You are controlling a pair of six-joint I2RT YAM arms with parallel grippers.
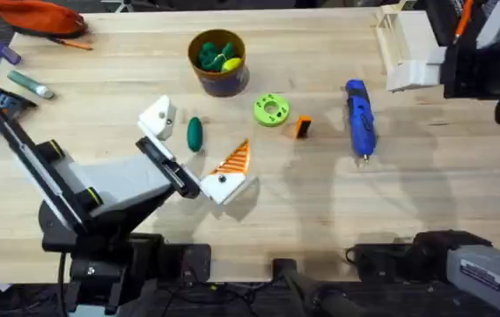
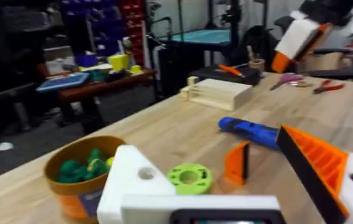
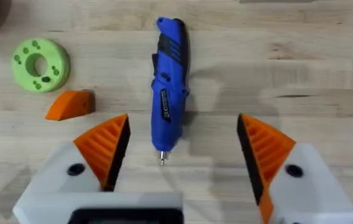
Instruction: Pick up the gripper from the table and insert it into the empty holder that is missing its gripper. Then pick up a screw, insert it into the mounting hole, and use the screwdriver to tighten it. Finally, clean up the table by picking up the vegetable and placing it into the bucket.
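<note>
A pale wooden table carries everything, and the left arm reaches over its near left part. The left gripper has its fingers spread wide: one finger is only the bare white holder, with an empty mounting hole in it, while the other wears an orange ribbed tip. The right gripper hangs above the blue screwdriver, its two orange-padded fingers spread apart on either side of the silver bit without touching it. The screwdriver lies on the right part of the table, bit toward the near edge. A slotted wooden box sits at the far right. The bucket stands far from the arms near the middle, with green and yellow toys inside. A lime-green disc lies between the bucket and the screwdriver, and the small orange wedge rests just beside it on the near right. The dark green vegetable lies on the table between the spread left fingers.
</note>
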